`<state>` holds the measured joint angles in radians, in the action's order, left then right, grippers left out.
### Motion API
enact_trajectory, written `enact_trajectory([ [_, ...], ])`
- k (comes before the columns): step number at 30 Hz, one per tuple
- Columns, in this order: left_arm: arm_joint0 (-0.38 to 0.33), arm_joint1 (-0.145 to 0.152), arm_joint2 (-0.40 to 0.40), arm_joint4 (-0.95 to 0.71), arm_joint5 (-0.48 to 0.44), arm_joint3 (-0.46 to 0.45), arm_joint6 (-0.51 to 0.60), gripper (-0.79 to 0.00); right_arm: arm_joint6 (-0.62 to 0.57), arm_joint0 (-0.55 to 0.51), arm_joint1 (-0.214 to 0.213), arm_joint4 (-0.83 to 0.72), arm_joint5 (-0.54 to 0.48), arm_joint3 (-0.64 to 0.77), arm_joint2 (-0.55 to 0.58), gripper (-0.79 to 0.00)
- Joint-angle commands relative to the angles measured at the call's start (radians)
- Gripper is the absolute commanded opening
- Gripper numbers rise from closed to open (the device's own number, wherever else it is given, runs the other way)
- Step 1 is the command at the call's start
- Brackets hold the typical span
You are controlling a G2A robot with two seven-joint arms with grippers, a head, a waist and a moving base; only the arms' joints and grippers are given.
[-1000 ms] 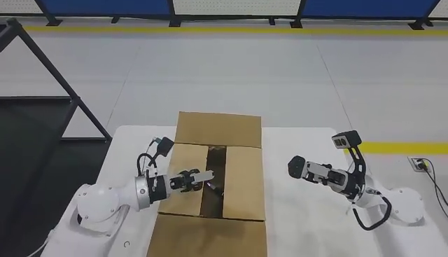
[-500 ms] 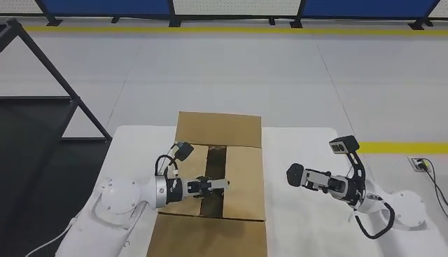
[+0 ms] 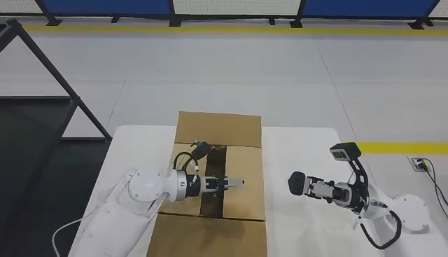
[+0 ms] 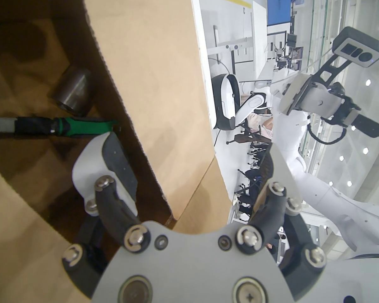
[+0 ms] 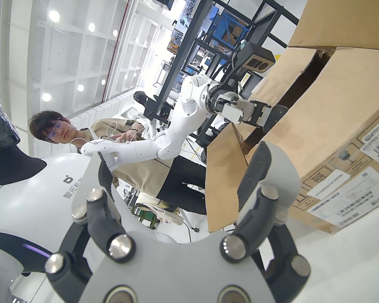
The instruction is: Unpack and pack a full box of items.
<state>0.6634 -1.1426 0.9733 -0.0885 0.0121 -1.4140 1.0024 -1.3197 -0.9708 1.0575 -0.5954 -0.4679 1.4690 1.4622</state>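
Two long flaps lie over the box [image 3: 210,236], the left flap [image 3: 190,206] and the right flap [image 3: 246,183], with a dark slot between them, so we judge the unpacking barely begun. What we can see of the contents, a green-handled tool [image 4: 82,126] and a dark metal cylinder [image 4: 72,91] just beside it, sits on the box floor, and all the unpacking is left. The box stands in the middle of the bench [image 3: 301,145], its long axis and the slot running near to far (the far flap [image 3: 218,128] is folded outward). The left claw [image 3: 236,183] is spread astride the right flap's inner edge, one finger under it and one over. The right claw [image 3: 297,183] hangs to the right of the box, spread and holding nothing.
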Motion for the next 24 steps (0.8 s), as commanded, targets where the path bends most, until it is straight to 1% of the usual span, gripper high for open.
enact_trajectory([
  [1, -0.008, -0.003, 0.003, -0.016, -0.011, -0.003, -0.012, 0.0, -0.008, -0.003, -0.001, -0.008, -0.007, 0.001, 0.002, 0.0],
  [7, -0.032, -0.01, 0.012, -0.049, -0.029, -0.04, -0.042, 0.0, -0.033, -0.015, -0.008, -0.049, 0.001, 0.036, 0.007, 0.0],
  [11, -0.076, -0.025, -0.02, -0.053, -0.034, -0.05, -0.067, 0.0, -0.046, -0.029, -0.016, -0.082, 0.013, 0.07, 0.019, 0.0],
  [16, -0.153, -0.06, -0.099, -0.065, -0.052, -0.002, -0.122, 0.0, -0.063, -0.051, -0.028, -0.119, 0.03, 0.102, 0.051, 0.0],
  [21, -0.221, -0.106, -0.183, -0.112, -0.105, 0.068, -0.177, 0.0, -0.079, -0.096, -0.045, -0.149, 0.046, 0.125, 0.122, 0.0],
  [24, -0.253, -0.133, -0.226, -0.13, -0.132, 0.112, -0.202, 0.0, -0.077, -0.121, -0.054, -0.123, 0.044, 0.132, 0.159, 0.0],
])
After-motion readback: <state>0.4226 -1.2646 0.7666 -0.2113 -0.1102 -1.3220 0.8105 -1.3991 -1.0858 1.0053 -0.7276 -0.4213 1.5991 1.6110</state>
